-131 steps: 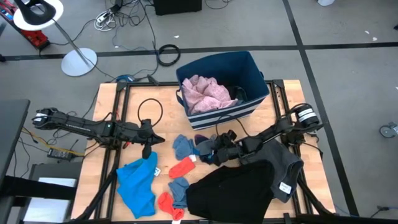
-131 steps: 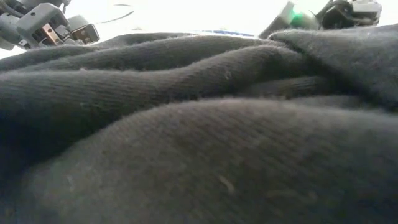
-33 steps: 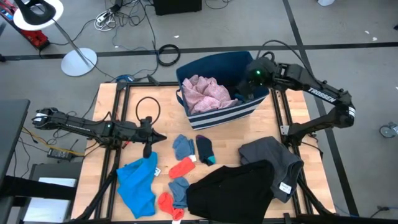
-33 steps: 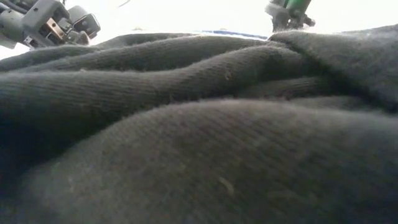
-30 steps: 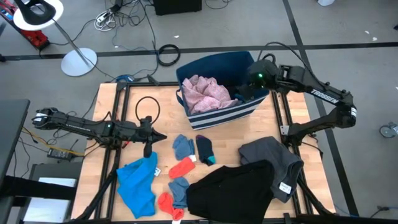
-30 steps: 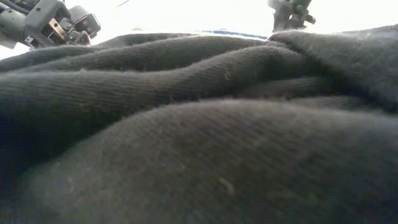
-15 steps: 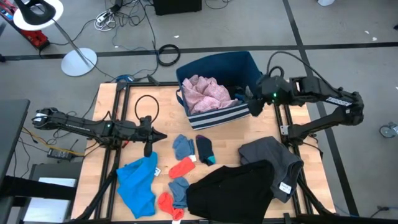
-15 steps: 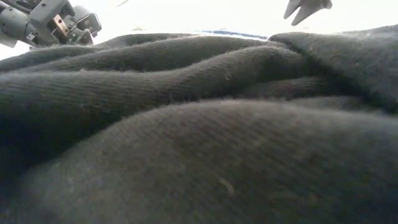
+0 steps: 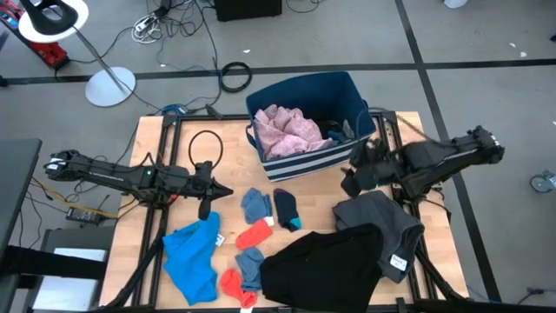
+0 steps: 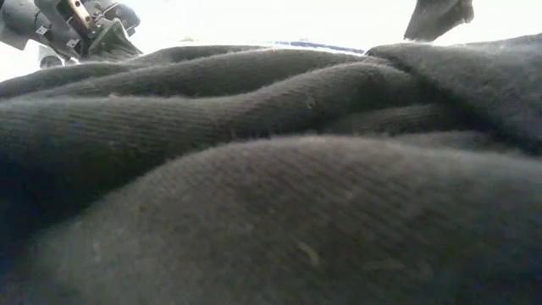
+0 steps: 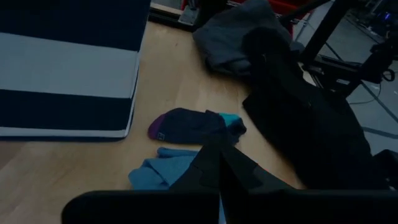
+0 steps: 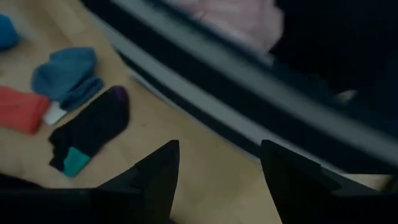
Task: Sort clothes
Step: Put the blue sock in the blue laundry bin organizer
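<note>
My right gripper [image 9: 352, 176] is open and empty above the table, just off the near right corner of the navy striped bin [image 9: 334, 87]; its wrist view [image 12: 217, 155] shows bare wood between the fingers. A pink garment [image 9: 285, 130] and a dark piece [image 9: 341, 130] lie in the bin. My left gripper [image 9: 207, 200] is shut and holds nothing, above the far end of the bright blue garment [image 9: 193, 256]. Grey-blue [image 9: 254, 205], navy [image 9: 287, 209] and red [image 9: 254, 233] socks lie mid-table. A black garment [image 9: 321, 265] and a dark grey one [image 9: 382, 222] lie near right.
Another blue sock [image 9: 249, 265] and red sock [image 9: 233, 285] lie by the near edge. The black garment [image 10: 271, 186] fills the low view. A black cable loop [image 9: 208, 152] stands up from my left gripper. Bare wood shows between the bin and the socks.
My right gripper has come out from over the bin's right side and gone toward the table's near edge and down, past the bin's near right corner. The dark piece has stayed in the bin.
</note>
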